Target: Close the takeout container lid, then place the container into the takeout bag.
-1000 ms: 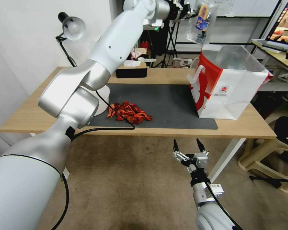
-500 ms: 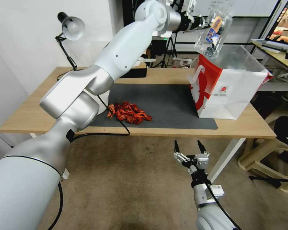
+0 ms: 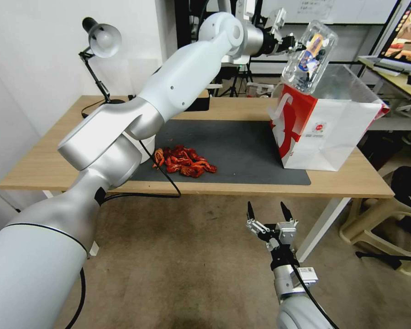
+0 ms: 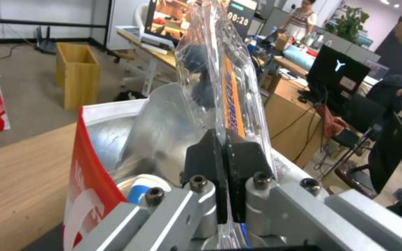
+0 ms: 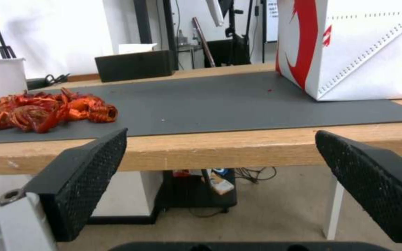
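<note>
The wooden table (image 3: 41, 164) carries a dark mat (image 3: 242, 151), which spreads out below and to the left of the raised left gripper (image 3: 293, 45). On the right end of that mat, directly under the gripper's load, stands the takeout bag (image 3: 326, 132), upright with its mouth open; its red side (image 4: 82, 181) and silvery foil lining (image 4: 154, 132) show just beneath the gripper in the left wrist view. Well to the left of the bag, and far below the left gripper, a heap of red crayfish (image 3: 183, 161) lies on the mat. The takeout container (image 3: 310, 55) is pinched at one edge between the left gripper's closed black fingers (image 4: 201, 164), which clamp it and hold it tilted in the air above the bag's near left corner; its lid (image 4: 231, 80) is shut against the tray half, with an orange-and-blue label visible on the clear plastic. The right gripper (image 3: 266, 214) hangs low in front of the table's near edge, below the tabletop, its two textured pads (image 5: 89, 167) spread wide apart with nothing between them, well apart from bag and container.
</note>
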Available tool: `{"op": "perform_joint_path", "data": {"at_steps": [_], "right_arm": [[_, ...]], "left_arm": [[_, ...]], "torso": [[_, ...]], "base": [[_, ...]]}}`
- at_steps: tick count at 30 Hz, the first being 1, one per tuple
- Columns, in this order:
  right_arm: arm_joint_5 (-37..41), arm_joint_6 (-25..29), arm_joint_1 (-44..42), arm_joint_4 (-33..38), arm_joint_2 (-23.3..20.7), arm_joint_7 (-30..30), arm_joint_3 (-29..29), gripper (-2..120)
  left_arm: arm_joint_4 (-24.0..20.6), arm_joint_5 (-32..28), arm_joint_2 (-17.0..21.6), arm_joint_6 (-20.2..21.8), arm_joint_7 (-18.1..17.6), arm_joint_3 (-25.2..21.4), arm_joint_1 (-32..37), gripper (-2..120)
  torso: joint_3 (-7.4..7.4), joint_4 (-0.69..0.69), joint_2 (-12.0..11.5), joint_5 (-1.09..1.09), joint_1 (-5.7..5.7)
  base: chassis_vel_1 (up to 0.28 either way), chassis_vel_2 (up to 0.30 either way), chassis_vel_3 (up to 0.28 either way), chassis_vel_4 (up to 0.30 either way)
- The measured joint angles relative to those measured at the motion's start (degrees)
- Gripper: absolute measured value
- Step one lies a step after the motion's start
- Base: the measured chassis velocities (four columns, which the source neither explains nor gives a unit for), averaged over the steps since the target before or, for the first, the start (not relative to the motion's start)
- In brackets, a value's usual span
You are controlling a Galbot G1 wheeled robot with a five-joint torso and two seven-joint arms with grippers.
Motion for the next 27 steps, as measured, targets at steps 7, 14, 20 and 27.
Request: {"op": "perform_joint_path", "data": {"at_steps": [7, 14, 20, 27], "right_arm": [[-0.05, 0.0, -0.1, 0.13, 0.23, -0.02, 0.24, 100], [-0.24, 0.05, -0.27, 0.0, 0.85, -0.2, 0.33, 100], [-0.28, 0.08, -0.13, -0.22, 1.09, -0.22, 0.33, 100], [-0.32, 0.09, -0.04, -0.44, 1.32, -0.24, 0.35, 100]], "left_arm": [[-0.09, 0.12, 0.02, -2.04, 1.75, 1.18, 0.73, 0], [-0.19, 0.06, 0.02, -5.57, 4.29, 2.64, 1.3, 0], [-0.21, -0.93, 0.01, -8.13, 4.59, 3.15, 1.39, 0], [0.06, -3.39, 0.02, -11.87, 4.7, 3.37, 0.86, 0]], "torso": [[0.01, 0.0, 0.0, 0.0, 0.0], [0.0, 0.0, 0.0, 0.0, 0.0], [0.0, 0.0, 0.0, 0.0, 0.0], [0.01, 0.0, 0.0, 0.0, 0.0]], "base": [[0.0, 0.0, 0.0, 0.0], [0.0, 0.0, 0.0, 0.0], [0.0, 0.0, 0.0, 0.0], [0.0, 0.0, 0.0, 0.0]]}}
